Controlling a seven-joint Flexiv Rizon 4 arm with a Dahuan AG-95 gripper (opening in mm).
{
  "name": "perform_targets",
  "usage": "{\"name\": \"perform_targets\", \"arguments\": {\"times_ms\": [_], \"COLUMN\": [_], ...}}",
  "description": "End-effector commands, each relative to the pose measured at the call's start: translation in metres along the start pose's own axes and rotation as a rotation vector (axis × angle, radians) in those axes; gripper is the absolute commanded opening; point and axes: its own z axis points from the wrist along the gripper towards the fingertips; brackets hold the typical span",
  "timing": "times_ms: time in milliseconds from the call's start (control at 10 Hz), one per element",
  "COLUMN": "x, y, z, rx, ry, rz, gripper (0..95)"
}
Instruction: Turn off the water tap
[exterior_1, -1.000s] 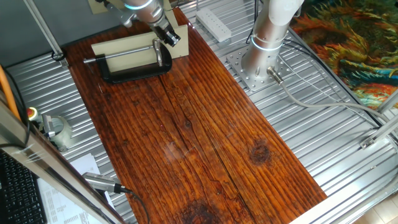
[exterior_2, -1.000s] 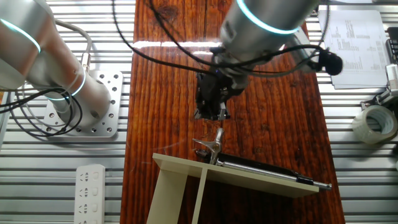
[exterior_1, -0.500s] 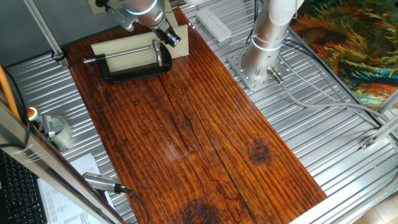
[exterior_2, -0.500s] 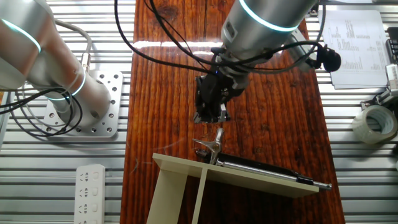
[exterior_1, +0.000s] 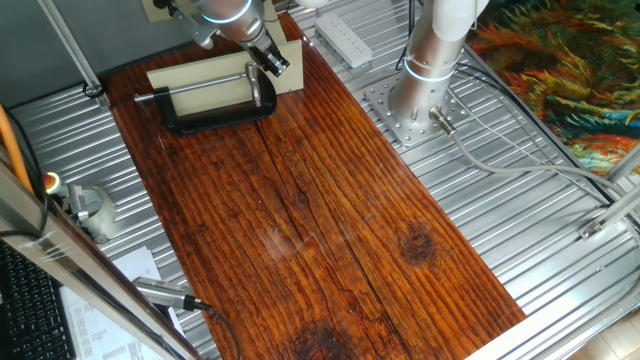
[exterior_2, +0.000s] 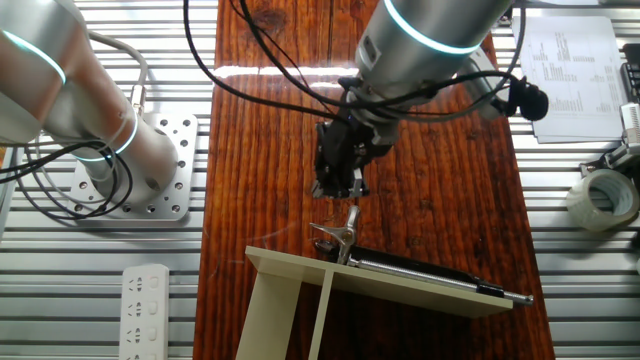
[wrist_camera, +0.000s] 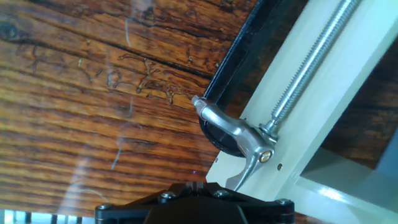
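The water tap is a chrome and black piece with a curved lever (wrist_camera: 233, 134) and a long threaded silver rod (wrist_camera: 311, 62). It sits on a cream block (wrist_camera: 292, 143) and has a black C-shaped frame. The tap also shows in one fixed view (exterior_1: 252, 80) and in the other fixed view (exterior_2: 340, 238). My gripper (exterior_2: 338, 188) hangs just above and in front of the lever, not touching it. Its fingers stand together with nothing between them. In the hand view only the gripper's black body and its closed tips (wrist_camera: 194, 185) show at the bottom edge, below the lever.
A white power strip (exterior_2: 145, 310) lies on the metal table to the right of the cream block. The silver robot base (exterior_1: 425, 75) stands to the right of the wooden board (exterior_1: 320, 220). A tape roll (exterior_2: 600, 200) and papers (exterior_2: 575, 60) lie off the board's other side.
The hand has shifted very slightly above the tap. The tap and its block have not moved.
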Motion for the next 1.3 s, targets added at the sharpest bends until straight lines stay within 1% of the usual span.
{"name": "perform_targets", "arguments": {"times_ms": [100, 200, 300, 400, 500, 600, 800, 900, 1100, 1300], "x": [-0.001, -0.001, -0.001, 0.002, 0.012, 0.019, 0.030, 0.035, 0.035, 0.034], "y": [0.000, 0.000, 0.000, -0.004, -0.015, -0.023, -0.034, -0.041, -0.049, -0.051], "z": [0.000, 0.000, 0.000, 0.000, 0.001, 0.001, 0.003, 0.006, 0.010, 0.012], "rx": [-0.044, -0.103, -0.100, -0.099, -0.093, -0.092, -0.083, -0.081, -0.084, -0.089], "ry": [-0.012, -0.040, -0.042, -0.040, -0.041, -0.045, -0.050, -0.060, -0.072, -0.070], "rz": [0.164, 0.199, 0.185, 0.159, 0.134, 0.120, 0.106, 0.093, 0.092, 0.115], "gripper": [0.0, 0.0, 0.0, 0.0, 0.0, 0.0, 0.0, 0.0, 0.0, 0.0]}}
